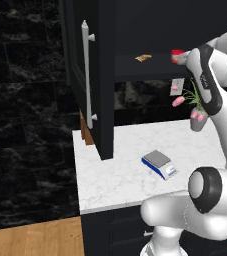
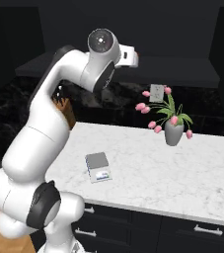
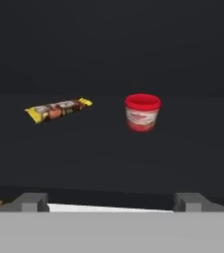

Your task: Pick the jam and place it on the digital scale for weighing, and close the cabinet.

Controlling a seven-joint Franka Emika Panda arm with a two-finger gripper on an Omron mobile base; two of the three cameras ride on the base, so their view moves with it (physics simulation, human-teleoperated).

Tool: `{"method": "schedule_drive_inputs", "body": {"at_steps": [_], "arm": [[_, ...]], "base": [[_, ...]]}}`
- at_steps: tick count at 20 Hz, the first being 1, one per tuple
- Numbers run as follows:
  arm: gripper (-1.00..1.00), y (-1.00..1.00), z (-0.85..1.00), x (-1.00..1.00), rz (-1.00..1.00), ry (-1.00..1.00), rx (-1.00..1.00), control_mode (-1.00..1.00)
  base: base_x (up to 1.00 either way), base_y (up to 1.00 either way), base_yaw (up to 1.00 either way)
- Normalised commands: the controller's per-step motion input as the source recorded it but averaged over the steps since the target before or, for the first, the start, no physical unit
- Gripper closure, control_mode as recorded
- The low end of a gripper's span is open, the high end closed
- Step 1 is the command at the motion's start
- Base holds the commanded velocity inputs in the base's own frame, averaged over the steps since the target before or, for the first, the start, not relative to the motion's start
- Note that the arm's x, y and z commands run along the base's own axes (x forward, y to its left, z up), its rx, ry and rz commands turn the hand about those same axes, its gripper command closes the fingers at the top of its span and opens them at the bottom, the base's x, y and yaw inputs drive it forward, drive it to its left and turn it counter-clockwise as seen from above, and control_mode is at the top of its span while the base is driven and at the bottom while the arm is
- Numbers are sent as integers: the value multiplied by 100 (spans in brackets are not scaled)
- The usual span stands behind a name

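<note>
Fingertips [image 3: 33, 201] sit right at the bottom of the hand view, spread wide apart with nothing between them, and the gripper [image 3: 112, 202] is looking straight into the dark shelf of the cabinet [image 1: 102, 75]. On that shelf, from the left, lies the yellow-brown packet [image 3: 58, 109], flat on its side, and then well apart from it to the right stands the jam [image 3: 142, 112], upright, red lid on, free of the fingers and some way beyond them.

Over to the left base view now: the cabinet door [image 1: 85, 80] hangs open at the left, its long silver bar handle [image 1: 88, 75] facing us, and on the shelf inside we can see the packet and then the red jar, right beside the arm's white wrist. Down on the white marble counter [image 1: 120, 170] sits the digital scale [image 1: 159, 164], its grey platform bare. Further right, a vase of pink tulips [image 2: 171, 121] stands near the wall.
</note>
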Motion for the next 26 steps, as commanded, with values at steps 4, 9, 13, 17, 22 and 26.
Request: {"method": "schedule_drive_inputs", "body": {"at_steps": [4, 9, 13, 17, 22, 26], "arm": [[-100, -24, 0, 38, 1, 0, 1, -100], [-100, -17, 0, 48, 1, 0, 1, -100], [-100, -4, 0, 44, 0, 2, 0, -100], [-100, 0, 0, 39, 0, 0, 0, -100], [-100, 0, -2, 39, 0, 0, 0, -100], [-100, 0, -6, 35, 0, 0, 0, -100]], "base": [[0, 0, 0], [0, 0, 0], [0, 0, 0], [0, 0, 0], [0, 0, 0], [0, 0, 0]]}}
